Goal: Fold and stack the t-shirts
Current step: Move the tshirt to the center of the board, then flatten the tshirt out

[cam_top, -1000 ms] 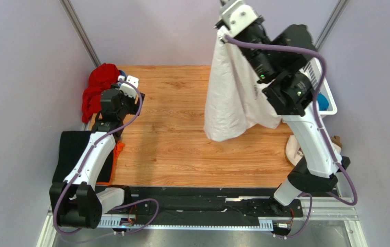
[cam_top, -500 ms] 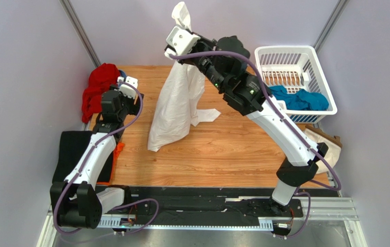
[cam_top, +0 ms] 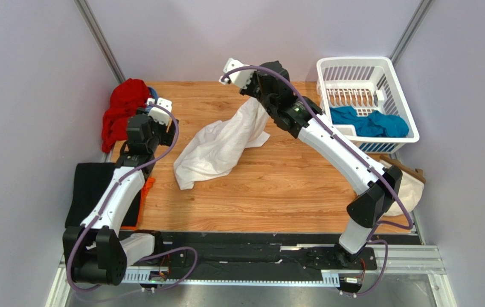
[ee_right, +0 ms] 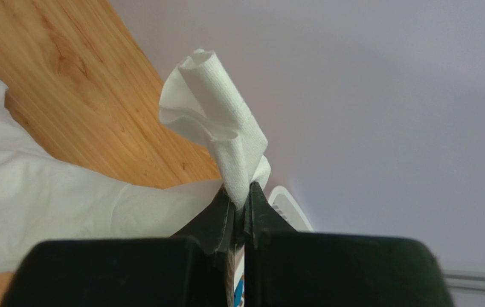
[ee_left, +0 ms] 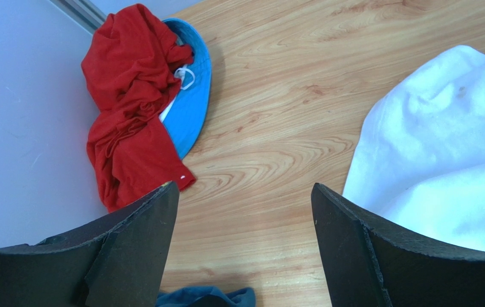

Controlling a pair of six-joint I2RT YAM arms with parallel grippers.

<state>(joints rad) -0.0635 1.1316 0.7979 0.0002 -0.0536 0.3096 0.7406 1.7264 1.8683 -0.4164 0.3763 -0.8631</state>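
My right gripper [cam_top: 250, 96] is shut on a bunched edge of the white t-shirt [cam_top: 219, 146] and holds that edge up near the table's far side. The rest of the shirt lies crumpled on the wood, trailing toward the near left. The right wrist view shows the pinched cloth [ee_right: 216, 112] sticking out above the closed gripper [ee_right: 243, 206]. No print shows on it. My left gripper [cam_top: 153, 121] is open and empty over the far left; in its wrist view [ee_left: 245, 204] the white shirt [ee_left: 443, 160] lies to the right. A teal shirt [cam_top: 370, 124] sits in the basket. Black [cam_top: 91, 188] and orange [cam_top: 147, 185] shirts lie at the left edge.
A white laundry basket [cam_top: 402, 96] stands at the far right. A red cloth [cam_top: 123, 112] lies over a blue item [ee_left: 190, 102] in the far left corner. A cream cloth bag [cam_top: 408, 185] hangs off the right edge. Dark blue cloth [ee_left: 206, 297] lies under the left gripper.
My right gripper has swung left and down with the white shirt, which hung full length before and now mostly rests on the table. The left arm has not moved.
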